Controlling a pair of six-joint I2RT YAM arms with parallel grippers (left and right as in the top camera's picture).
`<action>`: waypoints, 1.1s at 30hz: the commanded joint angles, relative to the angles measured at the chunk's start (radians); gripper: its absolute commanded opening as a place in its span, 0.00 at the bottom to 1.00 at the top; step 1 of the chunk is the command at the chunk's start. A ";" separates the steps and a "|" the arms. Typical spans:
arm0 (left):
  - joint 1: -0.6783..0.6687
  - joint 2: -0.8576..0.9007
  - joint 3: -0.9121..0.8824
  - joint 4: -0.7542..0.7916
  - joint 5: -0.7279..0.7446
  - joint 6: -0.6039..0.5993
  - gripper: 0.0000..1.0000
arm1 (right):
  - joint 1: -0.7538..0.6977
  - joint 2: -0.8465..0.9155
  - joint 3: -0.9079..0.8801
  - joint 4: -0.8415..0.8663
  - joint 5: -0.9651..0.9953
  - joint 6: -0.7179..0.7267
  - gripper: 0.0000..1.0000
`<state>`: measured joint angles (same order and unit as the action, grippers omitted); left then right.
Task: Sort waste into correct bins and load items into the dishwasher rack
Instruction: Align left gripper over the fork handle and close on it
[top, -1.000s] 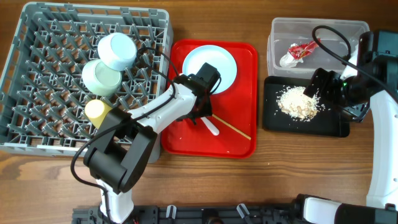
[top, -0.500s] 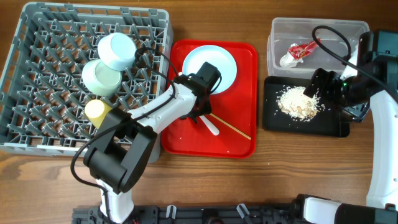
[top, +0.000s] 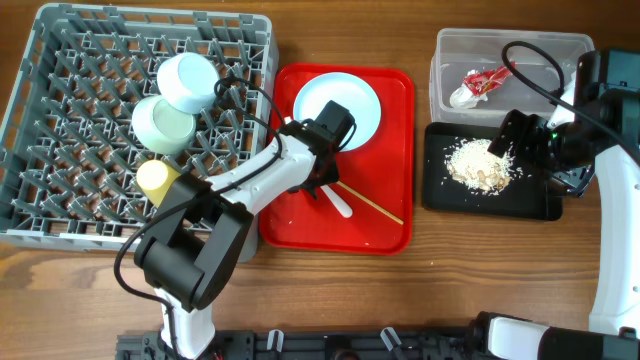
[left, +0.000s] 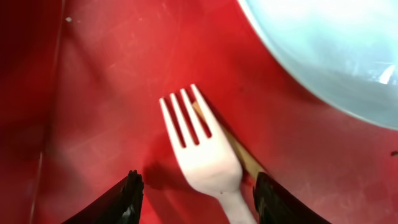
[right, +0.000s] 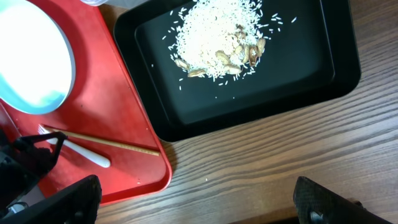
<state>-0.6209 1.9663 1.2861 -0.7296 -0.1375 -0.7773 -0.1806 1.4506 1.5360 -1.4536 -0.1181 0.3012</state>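
My left gripper (top: 318, 186) is low over the red tray (top: 380, 232), open, its two fingers either side of a white fork-tined utensil (left: 199, 149) without closing on it (left: 199, 190). A thin wooden chopstick (left: 245, 155) lies under the utensil. The white plate (top: 340, 105) sits at the tray's back. The grey rack (top: 60, 130) holds a blue-white bowl (top: 188, 80), a pale green bowl (top: 163, 124) and a yellow cup (top: 155, 178). The red-and-white wrapper (top: 485, 82) lies in the clear tub (top: 560, 50). The scraps (top: 480, 165) lie in the black tray (top: 540, 205). My right gripper (top: 512, 133) is open and empty (right: 202, 196).
The rack stands against the red tray's left edge. The black tray sits just in front of the clear tub at the right. Bare wooden table (right: 261, 162) runs along the front.
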 joint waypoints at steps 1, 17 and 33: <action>-0.003 0.011 -0.013 -0.004 -0.040 -0.024 0.56 | -0.004 -0.018 0.016 -0.002 0.014 -0.013 1.00; -0.002 0.011 -0.075 0.071 -0.041 -0.069 0.54 | -0.004 -0.018 0.016 -0.003 0.014 -0.012 1.00; 0.026 0.011 -0.077 0.114 -0.051 -0.068 0.26 | -0.004 -0.018 0.016 -0.006 0.014 -0.013 1.00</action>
<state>-0.6025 1.9636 1.2392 -0.6140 -0.1867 -0.8326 -0.1806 1.4506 1.5360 -1.4559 -0.1181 0.3012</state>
